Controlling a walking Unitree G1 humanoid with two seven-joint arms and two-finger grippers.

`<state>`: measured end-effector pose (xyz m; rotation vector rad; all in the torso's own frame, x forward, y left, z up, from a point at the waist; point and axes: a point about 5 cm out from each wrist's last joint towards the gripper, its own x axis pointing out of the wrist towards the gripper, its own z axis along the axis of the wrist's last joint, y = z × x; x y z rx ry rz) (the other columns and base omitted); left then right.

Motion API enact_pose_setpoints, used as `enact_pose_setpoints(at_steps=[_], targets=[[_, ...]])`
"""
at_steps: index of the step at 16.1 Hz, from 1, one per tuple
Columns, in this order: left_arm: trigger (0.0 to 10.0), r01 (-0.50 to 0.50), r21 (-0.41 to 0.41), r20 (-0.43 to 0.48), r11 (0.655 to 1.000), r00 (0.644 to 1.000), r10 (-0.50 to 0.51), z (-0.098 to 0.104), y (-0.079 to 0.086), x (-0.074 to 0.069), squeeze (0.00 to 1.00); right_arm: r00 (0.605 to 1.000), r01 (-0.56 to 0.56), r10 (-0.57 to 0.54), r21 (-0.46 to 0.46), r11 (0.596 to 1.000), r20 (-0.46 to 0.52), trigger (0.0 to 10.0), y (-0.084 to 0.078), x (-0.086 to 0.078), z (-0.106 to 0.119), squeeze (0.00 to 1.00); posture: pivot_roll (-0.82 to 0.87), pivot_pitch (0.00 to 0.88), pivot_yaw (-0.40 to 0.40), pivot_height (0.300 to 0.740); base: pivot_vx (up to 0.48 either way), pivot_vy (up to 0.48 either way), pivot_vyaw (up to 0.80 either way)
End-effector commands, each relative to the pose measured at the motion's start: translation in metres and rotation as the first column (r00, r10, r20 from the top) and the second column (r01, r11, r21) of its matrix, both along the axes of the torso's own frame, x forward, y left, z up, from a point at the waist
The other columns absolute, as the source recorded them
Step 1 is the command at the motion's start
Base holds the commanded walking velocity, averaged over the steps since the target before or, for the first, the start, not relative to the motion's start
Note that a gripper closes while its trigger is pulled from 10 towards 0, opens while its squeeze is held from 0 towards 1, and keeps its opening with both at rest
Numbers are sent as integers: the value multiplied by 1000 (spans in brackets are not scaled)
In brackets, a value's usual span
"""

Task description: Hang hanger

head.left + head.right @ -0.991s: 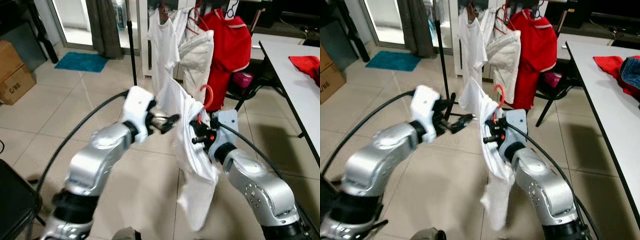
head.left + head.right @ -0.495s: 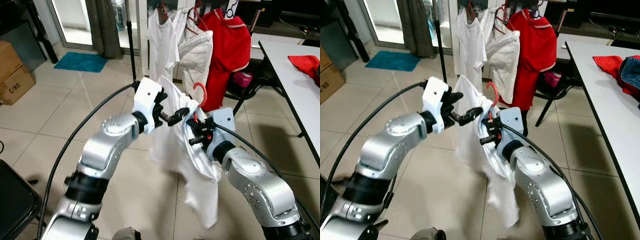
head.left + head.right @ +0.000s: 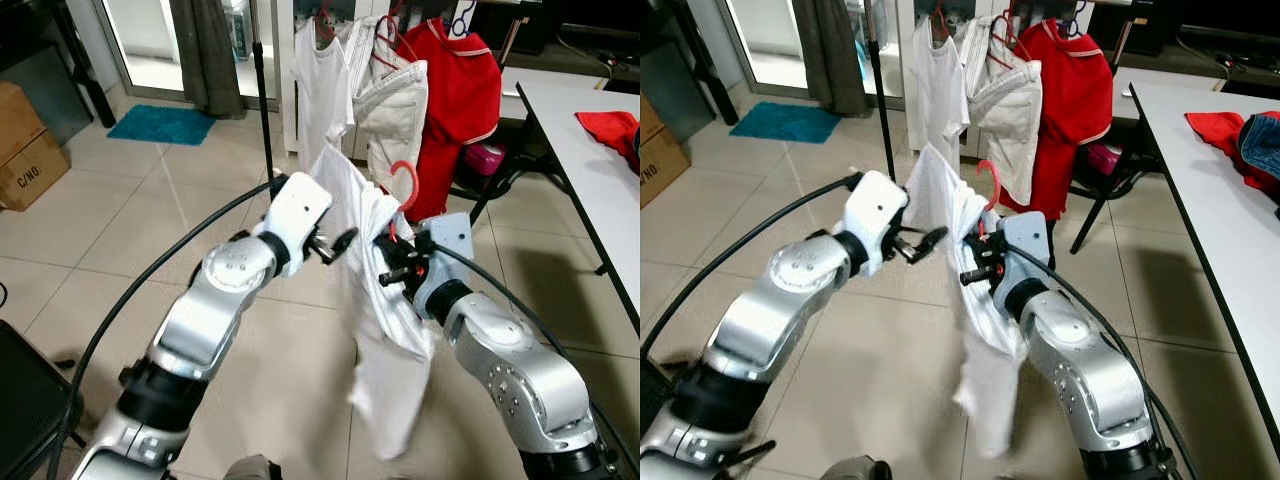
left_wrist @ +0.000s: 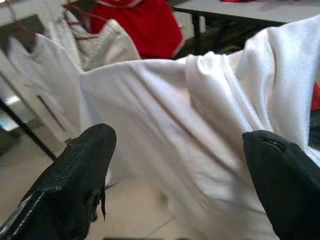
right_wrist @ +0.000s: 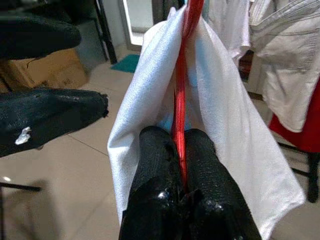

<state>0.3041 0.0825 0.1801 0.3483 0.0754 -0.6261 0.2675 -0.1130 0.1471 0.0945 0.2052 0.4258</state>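
Observation:
A red hanger (image 3: 408,182) carries a white shirt (image 3: 385,340) that droops towards the tiled floor. My right gripper (image 3: 388,268) is shut on the hanger's red bar just under the hook; the right wrist view shows both fingers (image 5: 155,165) pressed on the red hanger (image 5: 181,100) with cloth falling on either side. My left gripper (image 3: 338,245) is open beside the shirt's left shoulder. In the left wrist view its fingers (image 4: 75,175) stand wide apart with the white shirt (image 4: 190,140) just ahead of them.
Straight ahead, a clothes rack holds a white shirt (image 3: 322,85), pale trousers (image 3: 395,100) and a red shirt (image 3: 462,90), with a black pole (image 3: 264,90) beside it. A white table (image 3: 590,160) with red cloth (image 3: 612,125) is on the right. Cardboard boxes (image 3: 25,140) are far left.
My left gripper reached up to the shirt's shoulder, then drew back and down a little. The shirt swung and now hangs straighter. My right gripper kept its hold on the hanger.

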Motion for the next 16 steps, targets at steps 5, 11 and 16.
enact_pose_setpoints(at_steps=[5,11,16], targets=[[10000,78,-149,-24,986,996,-82,0,-23,-12,0,997,-56,54,33,998,59,10000,-4,2,9,0,-39,21,-40,740,0,0,0],[9020,85,-179,-113,980,988,-107,-10,-31,-14,0,990,-114,112,24,993,85,10000,-3,-2,11,0,-53,8,-45,740,0,0,0],[0,63,-205,-147,977,985,-94,-13,-33,-6,0,986,-138,134,32,990,96,10000,-1,-2,14,0,-50,10,-51,740,0,0,0]])
